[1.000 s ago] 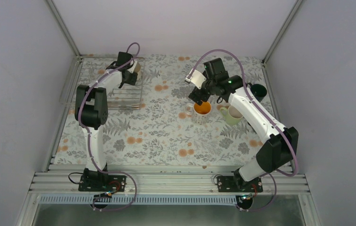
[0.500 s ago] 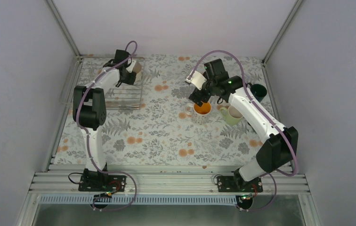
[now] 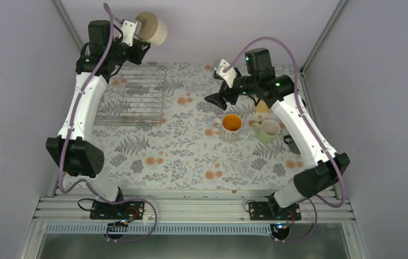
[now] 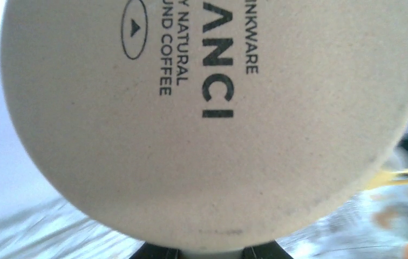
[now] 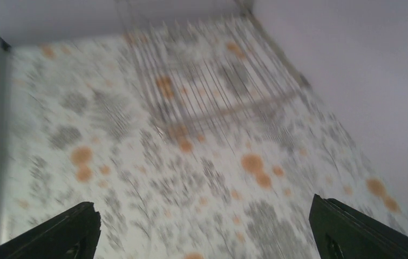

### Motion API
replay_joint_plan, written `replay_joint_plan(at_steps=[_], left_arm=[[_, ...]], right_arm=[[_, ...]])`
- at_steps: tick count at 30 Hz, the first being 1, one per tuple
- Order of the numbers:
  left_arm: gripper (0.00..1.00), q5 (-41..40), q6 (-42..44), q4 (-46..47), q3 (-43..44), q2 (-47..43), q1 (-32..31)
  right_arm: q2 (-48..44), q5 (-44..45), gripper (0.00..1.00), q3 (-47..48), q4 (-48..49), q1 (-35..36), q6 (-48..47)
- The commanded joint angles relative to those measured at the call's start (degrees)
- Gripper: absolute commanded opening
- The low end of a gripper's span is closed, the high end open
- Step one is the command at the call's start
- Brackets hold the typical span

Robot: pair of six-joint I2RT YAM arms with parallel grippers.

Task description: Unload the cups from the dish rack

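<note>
The left claw is clenched on the cream-white mug, held high with the dish rack below it. The right claw hangs spread wide, the patterned mug standing on the bench just beside it.

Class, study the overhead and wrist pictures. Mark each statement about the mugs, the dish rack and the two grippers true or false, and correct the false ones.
1. The left gripper holds a cream mug in the air, off the dish rack. True.
2. The right gripper is shut on the mug with the orange inside. False: it is open and empty; that mug stands on the table.
3. Two mugs sit on the dish rack. False: no mug is on it.
4. A pale green mug stands upright beside the mug with the orange inside. True.
</note>
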Motion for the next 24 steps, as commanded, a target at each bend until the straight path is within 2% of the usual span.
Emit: replay_joint_plan(at_steps=[1, 2, 5, 8, 12, 15, 18, 24], left_arm=[[0.02, 27.8, -7.76, 15.87, -10.5, -4.32, -1.63], [0.02, 29.45, -9.36, 22.83, -14.07, -6.03, -2.09], [0.02, 33.79, -13.77, 33.7, -20.48, -9.2, -3.05], [0.02, 37.67, -17.23, 38.64, -22.3, -10.12, -4.26], [0.02, 38.39, -19.7, 44.82, -25.19, -11.41, -6.31], [0.02, 39.12, -24.75, 53.64, -27.82, -11.56, -8.61], [0.02, 37.85, -20.86, 50.3, -26.1, -10.02, -12.21], [0.02, 36.42, -17.86, 48.35, -24.69, -6.7, -16.23]], right_arm=[[1.27, -22.62, 1.0, 4.26, 3.12, -4.05, 4.97], [1.78, -27.94, 1.0, 4.62, 4.54, -5.12, 6.62], [3.49, -36.38, 1.0, 6.28, 9.9, -8.22, 12.19], [6.21, -45.86, 1.0, 8.57, 15.23, -12.17, 19.42], [10.94, -61.53, 1.0, 8.28, 24.52, -17.56, 31.5], [12.27, -64.63, 1.0, 7.15, 26.7, -19.36, 33.09], [13.52, -68.18, 1.0, 6.95, 27.09, -19.69, 33.72], [14.55, -66.58, 1.0, 7.81, 27.45, -19.71, 33.26]])
